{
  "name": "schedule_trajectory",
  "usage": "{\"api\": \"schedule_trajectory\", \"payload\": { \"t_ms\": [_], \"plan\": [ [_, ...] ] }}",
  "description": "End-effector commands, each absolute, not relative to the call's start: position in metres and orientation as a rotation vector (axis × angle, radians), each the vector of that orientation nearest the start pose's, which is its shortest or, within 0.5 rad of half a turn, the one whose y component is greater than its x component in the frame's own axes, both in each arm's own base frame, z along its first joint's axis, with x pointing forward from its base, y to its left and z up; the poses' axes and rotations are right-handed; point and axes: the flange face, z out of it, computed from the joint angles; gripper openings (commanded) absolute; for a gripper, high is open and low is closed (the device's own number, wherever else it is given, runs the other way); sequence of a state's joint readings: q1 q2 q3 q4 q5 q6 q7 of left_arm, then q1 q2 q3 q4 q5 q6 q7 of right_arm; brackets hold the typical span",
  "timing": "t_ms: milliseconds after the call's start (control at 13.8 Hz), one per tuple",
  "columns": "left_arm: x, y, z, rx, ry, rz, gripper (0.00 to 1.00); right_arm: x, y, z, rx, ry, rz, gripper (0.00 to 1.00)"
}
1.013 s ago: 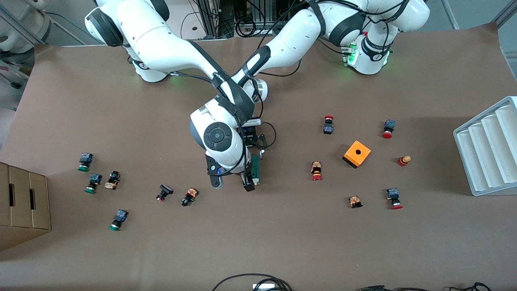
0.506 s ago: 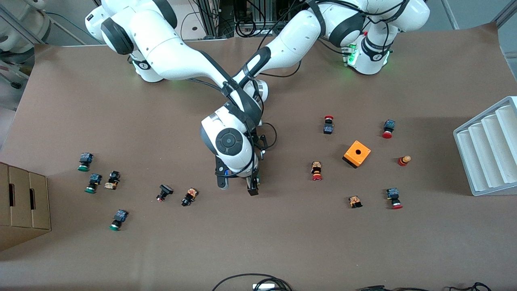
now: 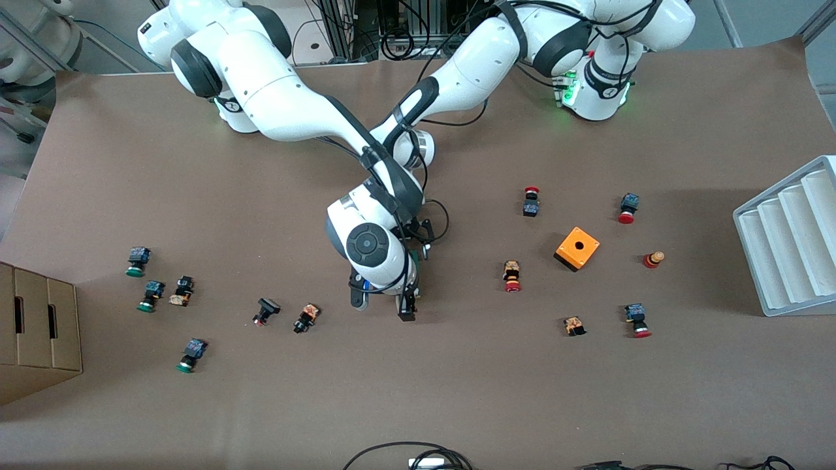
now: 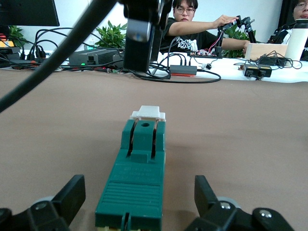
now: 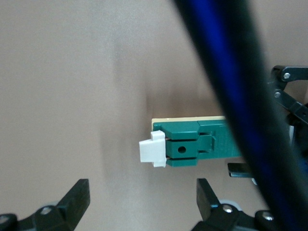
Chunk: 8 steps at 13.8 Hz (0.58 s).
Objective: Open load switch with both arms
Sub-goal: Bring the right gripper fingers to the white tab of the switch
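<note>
While both black two-finger grippers stand wide open and hold nothing, the one slim green plastic load switch lies flat on the brown table: it sits between the left gripper fingers and under the right gripper, its white block between the fingertips. Neither has gripped, so opening remains.

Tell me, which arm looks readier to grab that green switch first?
Probably the left: its open claw already straddles the load switch low on the table, while the right claw hangs open above its white end.
</note>
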<state>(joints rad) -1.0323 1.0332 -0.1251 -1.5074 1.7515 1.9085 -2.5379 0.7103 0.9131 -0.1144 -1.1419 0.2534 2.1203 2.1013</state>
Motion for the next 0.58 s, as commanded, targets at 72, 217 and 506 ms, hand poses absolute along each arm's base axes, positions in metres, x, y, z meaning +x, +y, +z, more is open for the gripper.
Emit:
{"api": "schedule_trajectory", "payload": {
  "t_ms": [72,217,506],
  "plan": [
    [0.3468,-0.5830,0.0477,-2.443,-0.195,-1.889,1.00,0.6242,0.4730,0.2527,-2.100,2.171,0.174,0.99],
    [0.3463,-0.5823,0.0443,-2.442,-0.186,-1.891,1.00,0.6229,0.4742,0.2545,-2.110,2.166,0.172,0.99],
    [0.3469,-0.5832,0.0454,-2.442,-0.189,-1.893,0.95,0.6206,0.4780,0.2549,-2.119,2.153,0.163,0.98]
  ]
}}
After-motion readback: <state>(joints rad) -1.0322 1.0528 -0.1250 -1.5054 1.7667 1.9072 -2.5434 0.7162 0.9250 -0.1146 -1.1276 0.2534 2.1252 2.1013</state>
